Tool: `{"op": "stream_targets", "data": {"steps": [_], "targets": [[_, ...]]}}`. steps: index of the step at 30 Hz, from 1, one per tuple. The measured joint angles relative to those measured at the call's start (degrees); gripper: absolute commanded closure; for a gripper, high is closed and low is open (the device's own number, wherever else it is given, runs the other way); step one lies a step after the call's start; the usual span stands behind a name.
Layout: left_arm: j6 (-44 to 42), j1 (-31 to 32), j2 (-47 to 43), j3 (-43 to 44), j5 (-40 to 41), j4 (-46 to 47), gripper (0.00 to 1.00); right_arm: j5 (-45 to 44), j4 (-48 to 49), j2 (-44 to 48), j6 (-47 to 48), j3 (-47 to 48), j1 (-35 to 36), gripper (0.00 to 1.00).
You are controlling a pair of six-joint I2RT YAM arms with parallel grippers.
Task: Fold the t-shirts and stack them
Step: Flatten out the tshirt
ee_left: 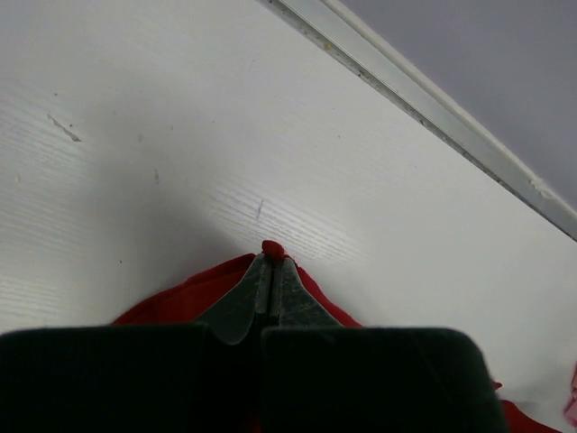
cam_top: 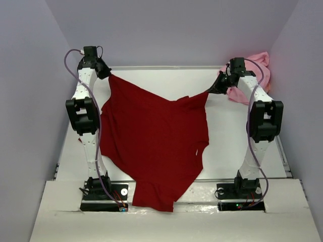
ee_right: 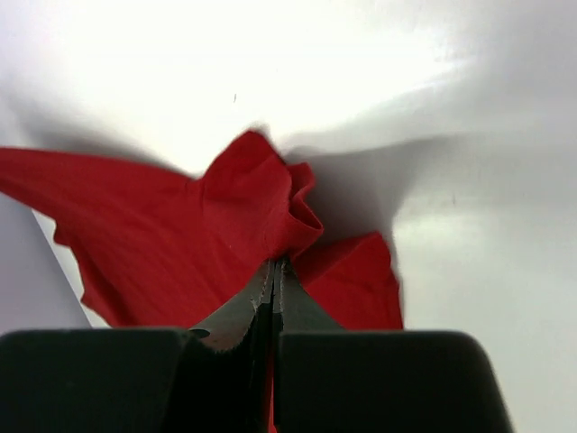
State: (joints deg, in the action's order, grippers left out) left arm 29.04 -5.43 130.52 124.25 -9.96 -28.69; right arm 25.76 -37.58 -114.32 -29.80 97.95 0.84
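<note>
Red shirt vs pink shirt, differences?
The dark red shirt is spread, held at two corners by the left gripper and right gripper; the pink shirt lies bunched, ungripped, at the far right corner. The dark red shirt shows far more area than the pink shirt. Neither is folded.

dark red t-shirt (cam_top: pixel 151 146): spread, far corners lifted; light pink t-shirt (cam_top: pixel 255 75): crumpled, far-right corner

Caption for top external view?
Left gripper and right gripper hold the dark red t-shirt stretched between them.
</note>
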Motion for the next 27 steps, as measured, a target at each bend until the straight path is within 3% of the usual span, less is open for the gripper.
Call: {"op": "stream_targets", "data": {"steps": [13, 19, 27], "targets": [[1.4, -5.5, 7.4, 1.6, 3.2, -5.6, 1.00, 0.7, -0.9, -27.2, -3.6, 27.7, 0.0, 1.00], [1.5, -7.4, 7.4, 1.6, 4.2, -7.5, 1.00, 2.3, -1.0, -35.3, -6.9, 39.8, 0.1, 1.00], [2.5, -8.2, 3.8, -4.5, 4.6, -8.3, 1.00, 7.0, 6.9, -41.3, -15.0, 44.6, 0.1, 1.00]]}}
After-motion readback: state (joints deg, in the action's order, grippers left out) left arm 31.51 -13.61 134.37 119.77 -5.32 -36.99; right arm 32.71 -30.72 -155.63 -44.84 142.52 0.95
